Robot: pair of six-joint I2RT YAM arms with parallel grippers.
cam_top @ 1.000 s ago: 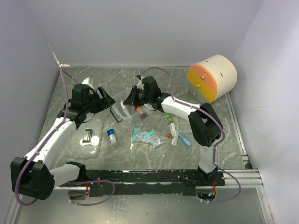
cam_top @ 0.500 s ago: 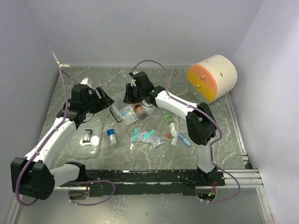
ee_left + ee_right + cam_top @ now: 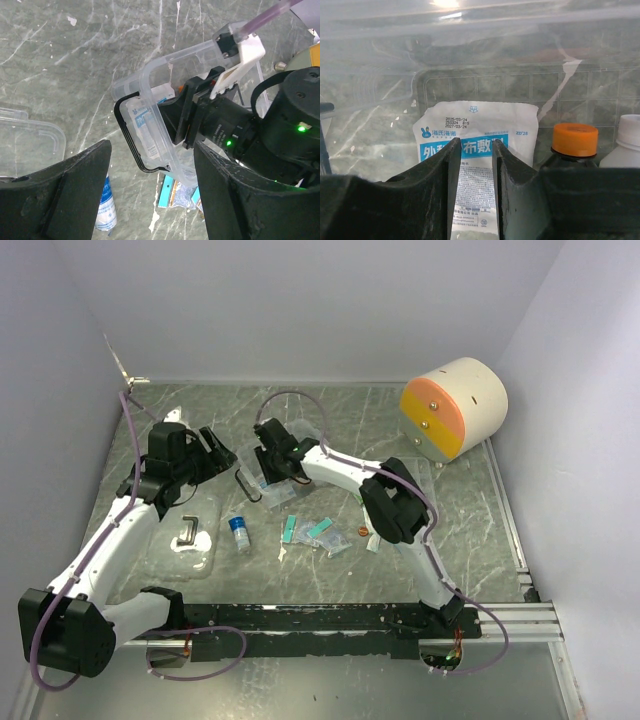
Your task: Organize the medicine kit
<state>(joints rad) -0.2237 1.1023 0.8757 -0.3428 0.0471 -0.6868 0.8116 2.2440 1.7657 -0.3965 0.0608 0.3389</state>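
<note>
**Two grippers at the kit, right one now lower**

Against 1 s ago: the right gripper point(image 3: 267, 465) has moved down. The medicine kit point(image 3: 256, 486) has stayed about where it was. The right arm's elbow now hides the green and blue packets that showed to its left before. The left gripper has shifted a little left. The lid point(image 3: 206, 551), small bottle point(image 3: 238, 533), sachets point(image 3: 318, 531) and cream cylinder point(image 3: 470, 390) have not moved.

Right jaws: a narrow gap, not pressed together, pushed inside the kit.
- A white sachet with a blue band point(image 3: 475, 125) is straight ahead of the tips and shows through the gap. Cannot tell whether they nip it or only touch it.
- An orange-capped bottle point(image 3: 575, 142) stands just right of the jaws.
- A white-capped bottle point(image 3: 627, 135) is just beyond the orange-capped one. Both are in the kit.

Left jaws: spread wide, holding nothing and touching nothing.
- The kit sits ahead of them, in line with the gap. It is tilted, with its open mouth facing the right gripper and a black band along its near rim.
- The lid lies flat on the table, off to the outer side of one finger, handle up.
- The small bottle lies by the inner edge of that same finger.
- The sachets lie in the gap, nearer the other finger.
</note>
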